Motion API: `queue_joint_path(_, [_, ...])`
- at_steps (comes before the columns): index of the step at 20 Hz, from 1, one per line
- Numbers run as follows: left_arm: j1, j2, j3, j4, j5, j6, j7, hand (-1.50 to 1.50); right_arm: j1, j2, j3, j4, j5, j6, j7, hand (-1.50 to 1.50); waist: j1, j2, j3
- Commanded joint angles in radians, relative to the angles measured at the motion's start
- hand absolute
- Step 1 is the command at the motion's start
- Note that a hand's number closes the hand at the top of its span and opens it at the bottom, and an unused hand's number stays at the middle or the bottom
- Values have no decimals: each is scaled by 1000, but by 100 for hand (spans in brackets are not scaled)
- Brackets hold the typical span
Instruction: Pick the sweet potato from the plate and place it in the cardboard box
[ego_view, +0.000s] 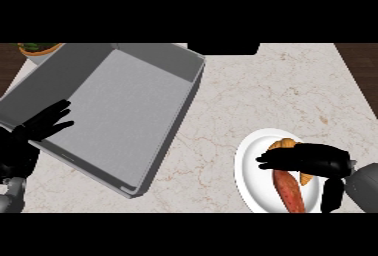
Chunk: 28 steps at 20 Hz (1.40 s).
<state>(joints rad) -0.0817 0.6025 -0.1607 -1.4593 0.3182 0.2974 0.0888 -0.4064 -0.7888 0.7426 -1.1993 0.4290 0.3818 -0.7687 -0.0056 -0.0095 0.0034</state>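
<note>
One sweet potato (290, 192) on one plate (251, 170), one box (111, 115).

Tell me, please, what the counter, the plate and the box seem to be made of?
Counter: likely polished marble or stone, pale with brown veins. Plate: probably glazed ceramic, plain smooth white. Box: matte flat grey; cardboard cannot be confirmed by look.

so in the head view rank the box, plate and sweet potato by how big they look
1. Grey open cardboard box, clearly largest.
2. White round plate, partly hidden by the right hand.
3. Reddish-orange long sweet potato, smallest, its upper end under that hand.
</note>
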Motion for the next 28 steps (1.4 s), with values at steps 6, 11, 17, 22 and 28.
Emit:
queue_joint_path(6, [40, 61, -11, 80, -168, 83, -42, 0, 24, -35, 43, -71, 50, 53, 55, -150, 0, 10, -4])
queue_joint_path(11, [57, 49, -24, 64, -175, 79, -46, 0, 61, 19, 57, -75, 85, 31, 141, -150, 3, 9, -4])
queue_joint_path(17, [-16, 81, 22, 123, -143, 27, -17, 0, 49, 113, -15, -27, 108, -110, 146, 150, 0, 14, -3])
queue_joint_path(22, [58, 72, 3, 51, -159, 44, -9, 0, 73, 137, -56, -46, 144, -200, 174, 150, 7, 8, -3])
queue_joint_path(28, [45, 51, -5, 58, -183, 54, -34, 0, 1, 274, -139, 4, 180, -311, 349, 150, 15, 13, -3])
